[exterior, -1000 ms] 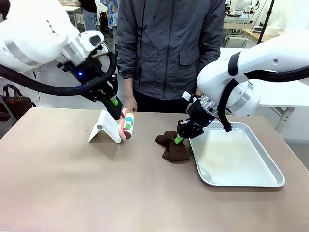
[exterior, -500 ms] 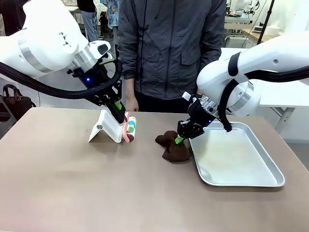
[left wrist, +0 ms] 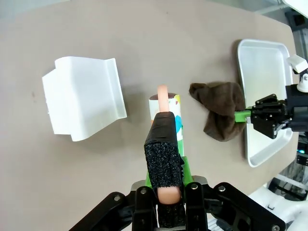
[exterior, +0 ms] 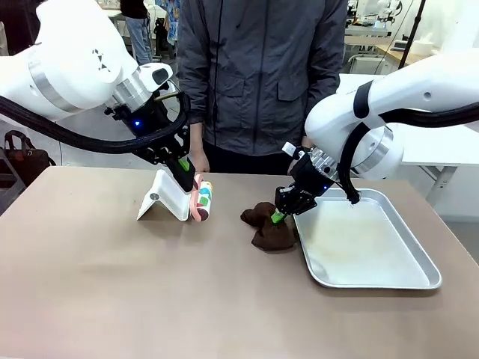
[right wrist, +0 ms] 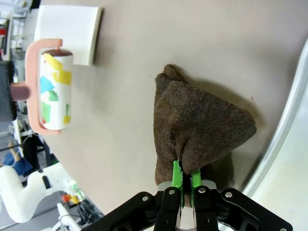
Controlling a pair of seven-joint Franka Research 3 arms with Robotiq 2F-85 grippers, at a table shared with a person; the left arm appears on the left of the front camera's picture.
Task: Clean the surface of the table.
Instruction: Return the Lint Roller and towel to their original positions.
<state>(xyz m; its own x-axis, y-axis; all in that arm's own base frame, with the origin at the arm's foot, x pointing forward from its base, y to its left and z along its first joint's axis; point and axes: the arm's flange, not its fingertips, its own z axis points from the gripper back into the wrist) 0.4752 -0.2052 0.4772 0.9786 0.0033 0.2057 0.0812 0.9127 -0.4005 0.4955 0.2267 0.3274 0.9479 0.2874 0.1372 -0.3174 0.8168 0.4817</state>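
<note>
The brown-taupe table (exterior: 150, 284) carries a lint roller (exterior: 200, 199) with a pink handle and coloured scraps on its roll. My left gripper (exterior: 184, 167) is shut on that handle, and the roll is held above the table top beside a white holder (exterior: 163, 196). The left wrist view has the gripper (left wrist: 167, 195) clamped on the pink handle, with the lint roller (left wrist: 167, 109) just beyond. My right gripper (exterior: 280, 214) is shut on a dark brown cloth (exterior: 268, 226), which lies bunched on the table. In the right wrist view, my gripper's (right wrist: 183, 180) green pads pinch the cloth (right wrist: 197, 120).
A shiny metal tray (exterior: 419, 263) lies right of the cloth, its rim (right wrist: 288, 120) close to my right gripper. A person in a grey jacket (exterior: 262, 75) stands at the far edge. The white holder (left wrist: 82, 101) is left of the roller.
My left arm has turned and shifted slightly right, bringing the lint roller down beside the white holder. The right gripper and the cloth have stayed put.
</note>
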